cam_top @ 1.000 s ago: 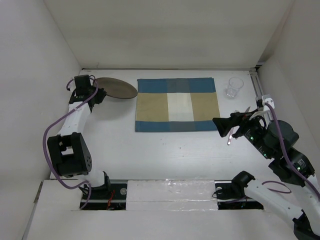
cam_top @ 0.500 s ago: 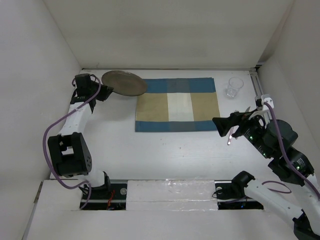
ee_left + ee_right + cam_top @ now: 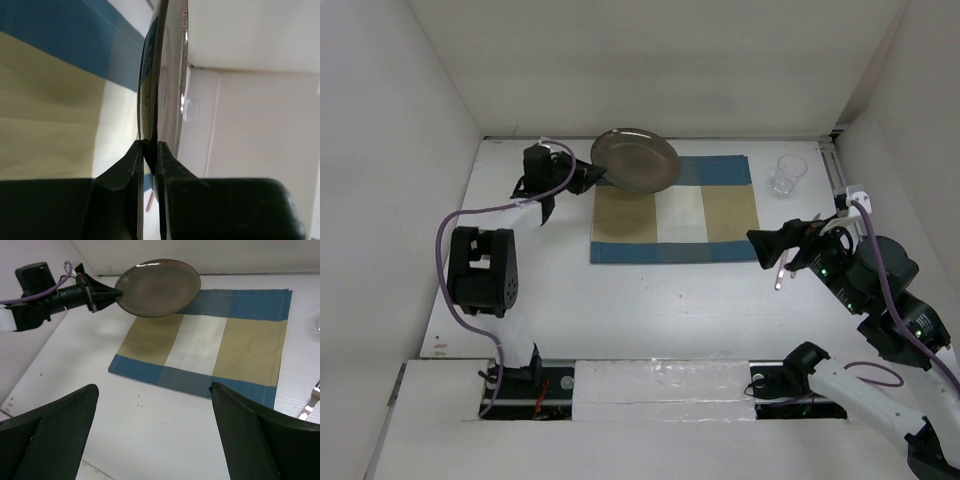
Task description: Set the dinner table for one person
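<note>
A round dark-brown plate [image 3: 636,160] hangs tilted in the air over the far left corner of the blue-and-tan placemat [image 3: 675,212]. My left gripper [image 3: 588,176] is shut on the plate's left rim. In the left wrist view the plate [image 3: 165,75] shows edge-on, with the left gripper [image 3: 151,145] pinching its rim. The right wrist view shows the plate [image 3: 159,287] above the placemat [image 3: 210,340]. My right gripper [image 3: 762,250] hovers open and empty over the white dinner table [image 3: 650,300], right of the placemat. Bare tabletop lies between the right gripper [image 3: 154,387] fingers.
A clear drinking glass [image 3: 787,174] stands at the far right, beyond the placemat's corner. A fork [image 3: 782,268] lies on the table under the right arm; its tines [image 3: 311,402] show at the right wrist view's edge. White walls enclose the table on three sides.
My left arm has swung the plate to the right, from the table's far left to above the placemat's far left corner. The right arm has stayed still and open.
</note>
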Robot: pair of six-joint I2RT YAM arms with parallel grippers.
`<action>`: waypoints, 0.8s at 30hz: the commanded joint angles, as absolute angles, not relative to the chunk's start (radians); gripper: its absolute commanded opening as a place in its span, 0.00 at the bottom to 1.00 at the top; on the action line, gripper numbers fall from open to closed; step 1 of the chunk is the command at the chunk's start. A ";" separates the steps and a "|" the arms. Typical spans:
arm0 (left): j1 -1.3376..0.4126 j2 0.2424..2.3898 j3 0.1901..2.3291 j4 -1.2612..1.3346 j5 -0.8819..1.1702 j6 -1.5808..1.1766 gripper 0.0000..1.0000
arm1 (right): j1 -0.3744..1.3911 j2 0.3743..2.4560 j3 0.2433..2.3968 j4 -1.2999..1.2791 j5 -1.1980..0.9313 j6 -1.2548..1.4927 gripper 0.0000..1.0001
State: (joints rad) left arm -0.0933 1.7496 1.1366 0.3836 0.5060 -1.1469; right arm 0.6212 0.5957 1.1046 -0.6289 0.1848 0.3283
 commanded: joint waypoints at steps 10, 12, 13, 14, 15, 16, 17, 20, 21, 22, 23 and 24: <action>-0.264 1.917 1.238 0.983 0.689 -1.338 0.00 | 0.617 0.583 1.147 -0.635 0.225 0.305 1.00; -0.273 1.939 1.247 1.000 0.689 -1.338 0.00 | 0.617 0.583 1.147 -0.635 0.225 0.305 1.00; -0.273 1.948 1.247 1.000 0.680 -1.338 0.00 | 0.617 0.583 1.147 -0.646 0.225 0.305 1.00; -0.273 1.959 1.247 1.000 0.680 -1.338 0.00 | 0.617 0.574 1.147 -0.646 0.225 0.305 1.00; -0.273 1.959 1.247 1.000 0.669 -1.338 0.00 | 0.617 0.574 1.147 -0.646 0.225 0.305 1.00; -0.273 1.970 1.238 1.000 0.669 -1.338 0.00 | 0.617 0.574 1.147 -0.646 0.225 0.305 1.00; -0.273 1.985 1.238 1.000 0.669 -1.338 0.00 | 0.617 0.574 1.147 -0.646 0.235 0.305 1.00; -0.273 2.000 1.227 1.061 0.681 -1.361 0.00 | 0.617 0.565 1.147 -0.646 0.235 0.296 1.00; -0.282 2.012 1.218 1.062 0.681 -1.370 0.00 | 0.617 0.565 1.138 -0.637 0.235 0.296 1.00; -0.282 2.022 1.218 1.062 0.681 -1.370 0.00 | 0.617 0.574 1.138 -0.637 0.235 0.296 1.00; -0.282 2.022 1.218 1.072 0.690 -1.370 0.00 | 0.617 0.574 1.138 -0.637 0.226 0.296 1.00; -0.282 2.031 1.218 1.072 0.690 -1.370 0.00 | 0.617 0.574 1.138 -0.637 0.225 0.296 1.00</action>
State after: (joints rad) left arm -0.2813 2.0800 1.1526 0.7662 0.6182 -1.2961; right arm 0.6212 0.5755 1.1084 -0.6556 0.2176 0.3096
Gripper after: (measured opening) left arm 0.054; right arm 0.999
